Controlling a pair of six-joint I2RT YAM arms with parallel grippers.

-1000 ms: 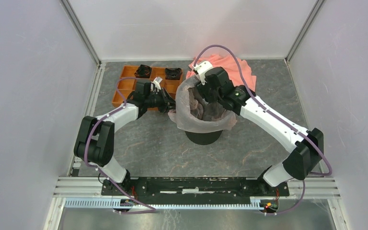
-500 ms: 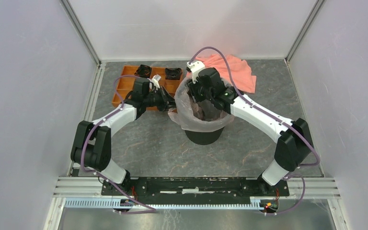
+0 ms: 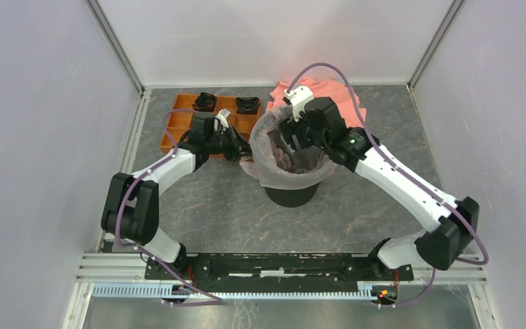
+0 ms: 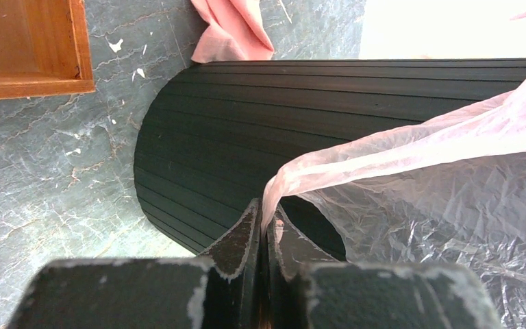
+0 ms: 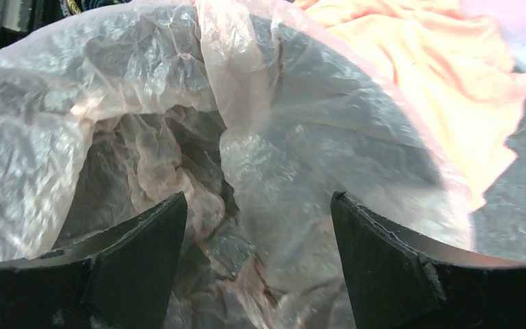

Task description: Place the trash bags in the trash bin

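- Thin translucent pale pink plastic film bag [image 3: 268, 173] sits in the round black plastic bin [image 3: 290, 197]; wrinkled film lines the inside, and its top edge is folded out over the rim and hangs down the outside on the left and near sides
- Bin stands upright on the grey marbled desk [image 3: 212, 205], about mid-desk, between the two arms
- Left fingers [image 4: 240, 240] clenched on a pinch of the bag's edge, at the bin's left side, outside the wall; in the left wrist view the film runs up from the pinch toward the rim
- Right fingers [image 5: 144, 253] released, spread wide, gripping nothing; they hang over the bin mouth, pointing down into the lined interior; cannot tell if they touch the film
- Right wrist view: crumpled film covers the inner wall, black showing through it
- Orange compartment tray [image 3: 170, 133] at the far left of the desk, beside the left wrist, near the bin but apart; small black items in its far compartments
- Opaque salmon-orange cloth [image 3: 329, 87] lies crumpled on the desk behind the bin; one corner shows beside the bin's base in the left wrist view
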